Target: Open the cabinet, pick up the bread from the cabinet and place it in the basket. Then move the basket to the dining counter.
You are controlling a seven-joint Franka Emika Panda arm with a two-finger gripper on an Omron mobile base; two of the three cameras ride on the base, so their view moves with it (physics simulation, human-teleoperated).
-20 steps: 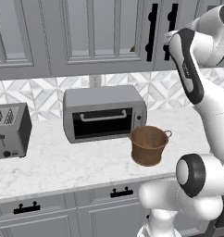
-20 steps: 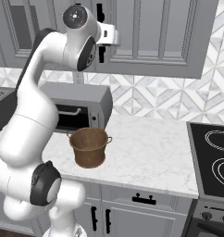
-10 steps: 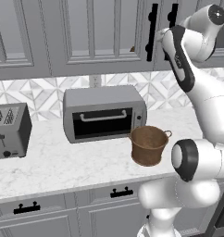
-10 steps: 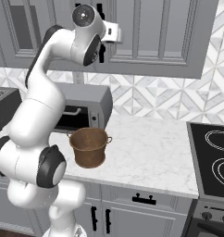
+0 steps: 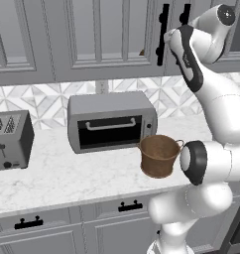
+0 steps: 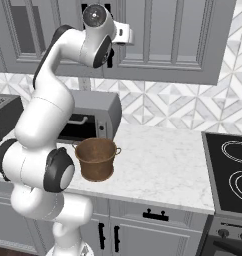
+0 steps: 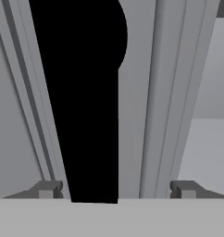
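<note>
The grey wall cabinet (image 5: 107, 34) has its doors shut, each with a long black bar handle (image 5: 163, 34). My gripper (image 5: 169, 38) is raised against that handle. In the hand view the black handle (image 7: 86, 115) stands between my two fingertips (image 7: 49, 189), closer to the left one, and the gripper (image 7: 116, 190) is open around it without touching. A tiny brown speck (image 5: 142, 52) shows at the door's lower edge; I cannot tell whether it is the bread. The woven basket (image 5: 159, 155) (image 6: 95, 159) stands upright on the marble counter below. The dining counter is out of view.
A grey toaster oven (image 5: 112, 121) (image 6: 88, 120) sits just behind the basket. A toaster (image 5: 10, 139) stands at the counter's left. A black stove top (image 6: 233, 170) lies to the right. Lower cabinets with short black pulls (image 5: 130, 206) run under the counter.
The arm has swung the hand left and up onto the cabinet's handle, and the jaws have narrowed slightly. The basket has not moved.
</note>
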